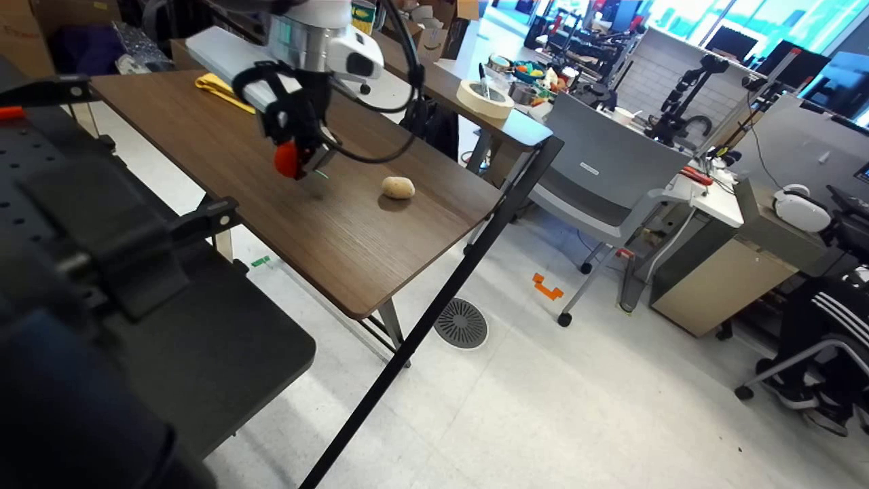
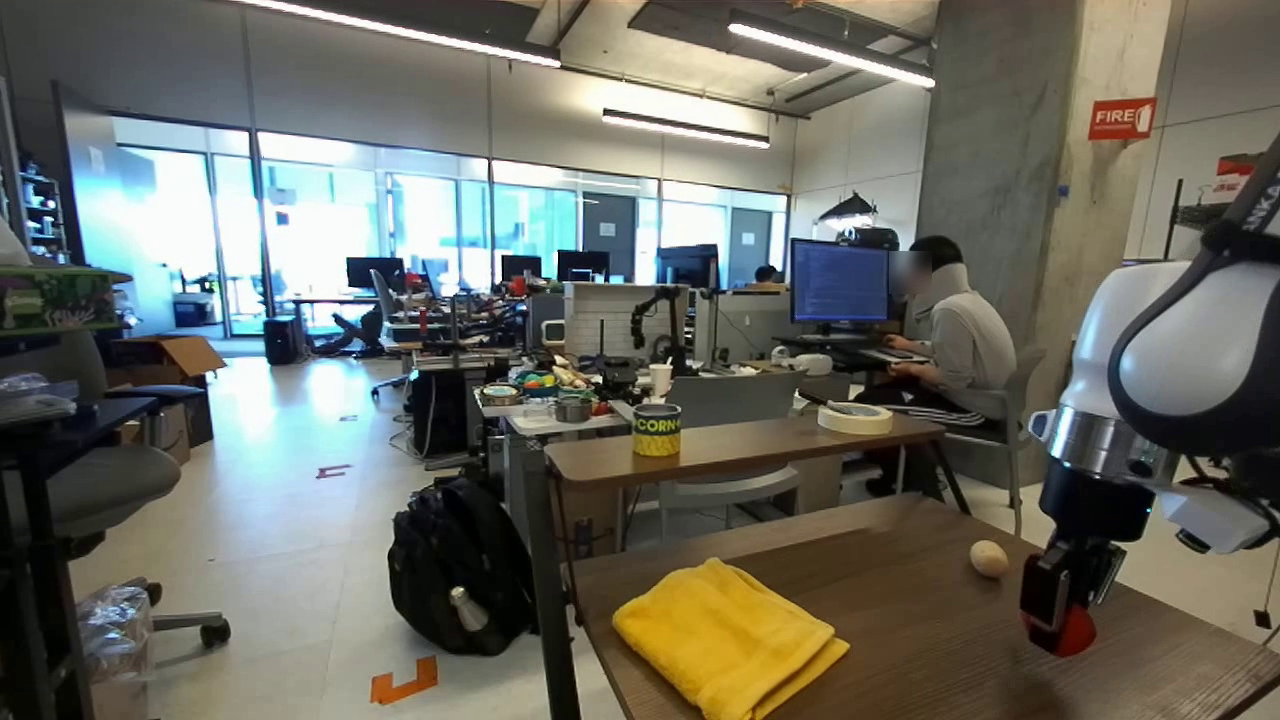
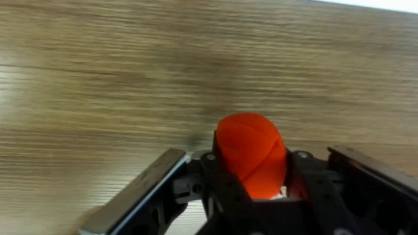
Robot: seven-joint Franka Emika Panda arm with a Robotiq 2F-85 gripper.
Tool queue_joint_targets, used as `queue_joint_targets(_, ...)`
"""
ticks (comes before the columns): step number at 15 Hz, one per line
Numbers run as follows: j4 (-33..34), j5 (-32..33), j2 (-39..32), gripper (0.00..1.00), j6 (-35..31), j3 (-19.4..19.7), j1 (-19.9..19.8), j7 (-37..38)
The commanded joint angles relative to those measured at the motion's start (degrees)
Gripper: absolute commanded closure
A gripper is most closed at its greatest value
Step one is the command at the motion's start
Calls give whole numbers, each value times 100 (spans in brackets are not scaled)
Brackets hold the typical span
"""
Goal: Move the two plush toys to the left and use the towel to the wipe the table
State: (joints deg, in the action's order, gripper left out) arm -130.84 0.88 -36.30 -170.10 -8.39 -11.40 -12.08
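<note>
My gripper [image 3: 252, 148] is shut on the red-orange plush toy [image 3: 253, 147], whose rounded end bulges out between the fingers. In both exterior views the toy [image 1: 286, 159] hangs a little above the dark brown table [image 1: 380, 251], with a shadow beneath it. The beige plush toy [image 1: 398, 188] lies alone on the tabletop; in an exterior view this toy [image 2: 989, 560] appears just beyond the gripper [image 2: 1065, 600]. A folded yellow towel [image 2: 730, 640] rests at the table's other end, and part of the towel [image 1: 224, 92] is hidden behind the arm in an exterior view.
A narrow raised brown shelf [image 2: 740, 450] runs along one table side, carrying a corn can [image 2: 657, 430] and a tape roll [image 2: 855, 418]. A grey chair [image 1: 611, 170] stands beyond it. A dark bench [image 1: 237, 367] with clamps lies along the opposite side.
</note>
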Motion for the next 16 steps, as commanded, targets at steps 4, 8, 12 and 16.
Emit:
queue_joint_targets(4, -503, 13, 433, 93, -1034, -628, 1286, 584)
queue_joint_targets(8, 329, 9, 151, 93, -637, -155, 2361, 1127)
queue_joint_targets(12, 1164, 26, -220, 93, 327, 166, 2775, 1461)
queue_joint_targets(16, 1823, -32, -605, 93, 1655, -3, 2656, 1430)
